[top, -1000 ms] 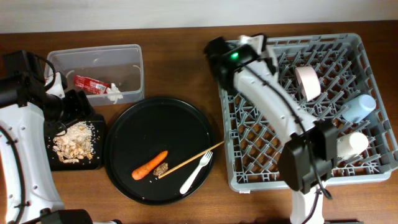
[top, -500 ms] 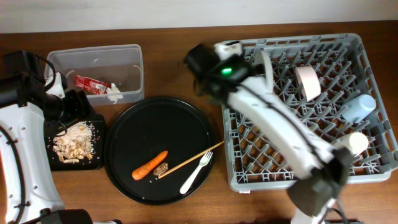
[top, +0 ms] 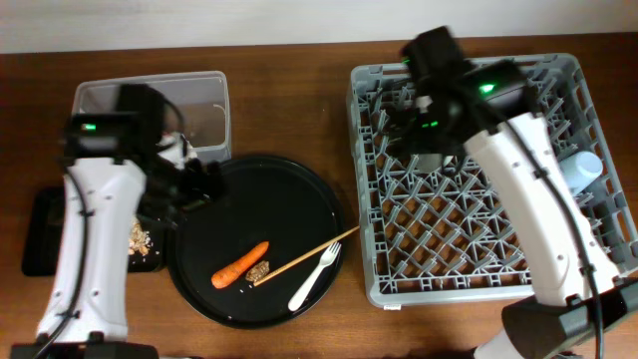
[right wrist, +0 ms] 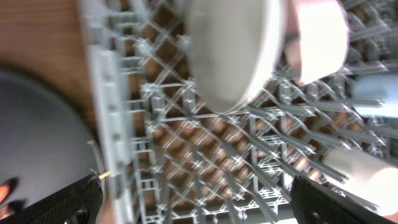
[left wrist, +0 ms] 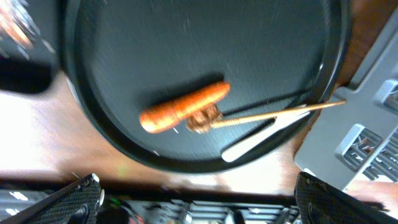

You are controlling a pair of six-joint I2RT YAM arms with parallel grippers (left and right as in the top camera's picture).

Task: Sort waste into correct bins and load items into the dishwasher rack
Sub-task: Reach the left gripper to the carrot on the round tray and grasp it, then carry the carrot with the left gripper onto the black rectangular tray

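Observation:
On the round black tray (top: 249,214) lie an orange carrot (top: 239,264), a brownish scrap (top: 259,270), a thin wooden stick (top: 304,254) and a white fork (top: 314,277). My left gripper (top: 194,181) hangs open and empty over the tray's left edge. Its wrist view shows the carrot (left wrist: 183,107), stick (left wrist: 280,113) and fork (left wrist: 261,138) ahead of the left gripper (left wrist: 199,205). My right gripper (top: 424,130) is open over the grey dishwasher rack (top: 469,249). Beyond the right gripper (right wrist: 199,205) stand the pale plate (right wrist: 233,50), pinkish bowl (right wrist: 317,37), blue cup (right wrist: 373,93) and white cup (right wrist: 360,168).
The clear tub (top: 110,100) sits at the back left, partly covered by my left arm. A flat black tray (top: 40,239) with pale crumbs (top: 140,239) lies at the left edge. Bare wooden table shows between the round tray and the rack.
My left arm swung right from the flat black tray to the round tray and its jaws widened. My right gripper opened and moved slightly toward the front, staying over the rack.

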